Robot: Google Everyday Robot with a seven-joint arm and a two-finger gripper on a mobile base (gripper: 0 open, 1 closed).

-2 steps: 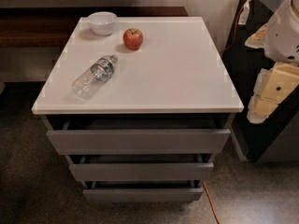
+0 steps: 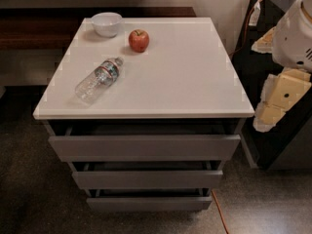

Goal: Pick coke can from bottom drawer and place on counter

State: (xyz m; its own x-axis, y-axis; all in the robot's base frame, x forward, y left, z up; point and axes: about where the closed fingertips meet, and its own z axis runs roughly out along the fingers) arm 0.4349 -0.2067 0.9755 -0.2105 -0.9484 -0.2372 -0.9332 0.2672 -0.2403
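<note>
Three grey drawers sit under the counter (image 2: 195, 77), each pulled out only a little. The bottom drawer (image 2: 146, 203) shows just a thin dark slot above its front. No can is visible anywhere, neither on the counter nor at the gripper, so I judge that it lies inside the bottom drawer, out of view. On that reading nothing of the task is done yet. Nearly everything remains: draw the bottom drawer out far enough to reach in, take the can, lift it and set it on the counter, which already carries a bottle (image 2: 99, 79), an apple (image 2: 139, 40) and a bowl (image 2: 107, 23).

The gripper (image 2: 282, 97) hangs off the cabinet's right side, well above the height of the counter top and well apart from every drawer. It shows as cream blocks below a white arm housing (image 2: 295, 35) that the frame edge cuts off. It is spread wide open, and nothing red shows at it.

All three drawer interiors are in shadow, masked by the fronts above them and by the counter's overhang, so their contents cannot be made out.
</note>
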